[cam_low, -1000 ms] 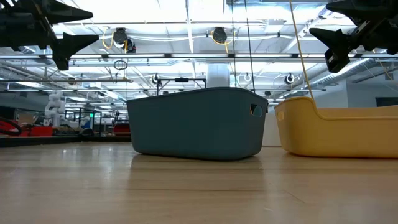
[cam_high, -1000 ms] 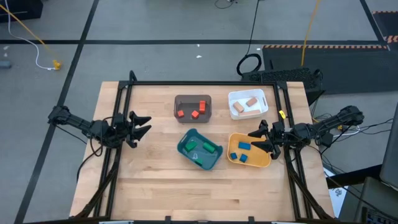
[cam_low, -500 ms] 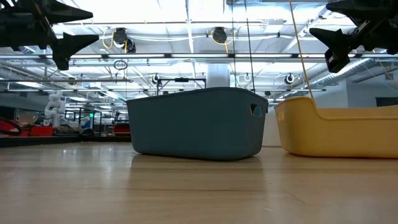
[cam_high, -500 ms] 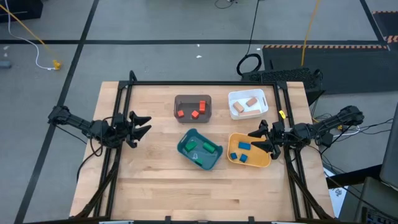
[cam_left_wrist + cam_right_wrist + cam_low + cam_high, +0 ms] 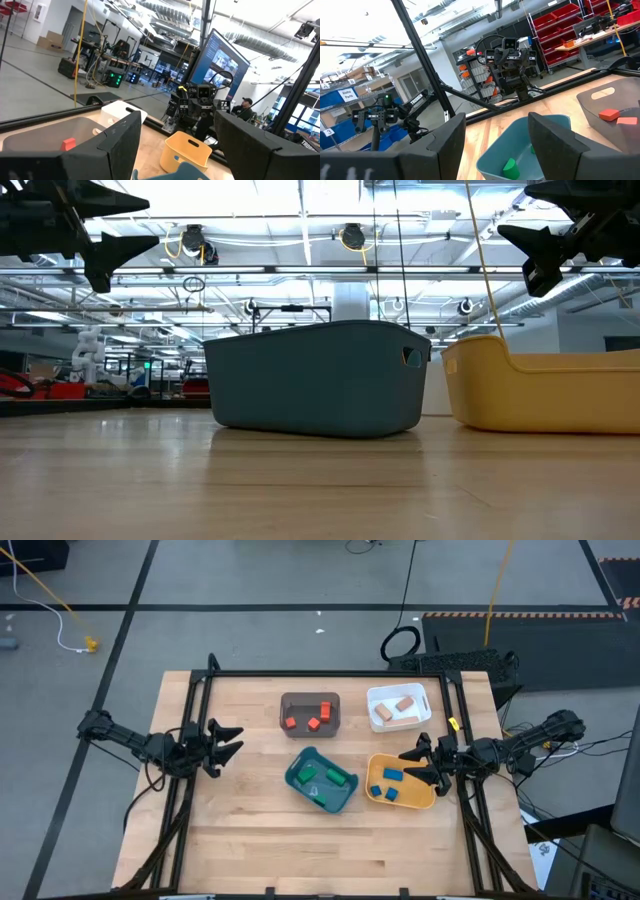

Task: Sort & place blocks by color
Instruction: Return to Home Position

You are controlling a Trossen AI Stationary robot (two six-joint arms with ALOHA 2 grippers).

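Note:
The blocks lie sorted in four trays at the table's middle. Red blocks (image 5: 305, 721) are in the dark grey tray (image 5: 310, 698), light wood blocks (image 5: 393, 707) in the white tray (image 5: 398, 691), green blocks (image 5: 333, 779) in the teal tray (image 5: 298, 776), and blue blocks (image 5: 391, 776) in the yellow tray (image 5: 412, 802). My left gripper (image 5: 228, 740) hangs open and empty above the table's left part, left of the trays. My right gripper (image 5: 410, 765) hangs open and empty over the yellow tray's right end. Both sit high in the low view (image 5: 110, 255) (image 5: 540, 255).
A black frame (image 5: 330, 674) runs along the table's far, left and right edges. Bare wood lies in front of the trays toward the near edge (image 5: 320, 850). In the low view the teal tray (image 5: 315, 378) and yellow tray (image 5: 545, 390) stand side by side.

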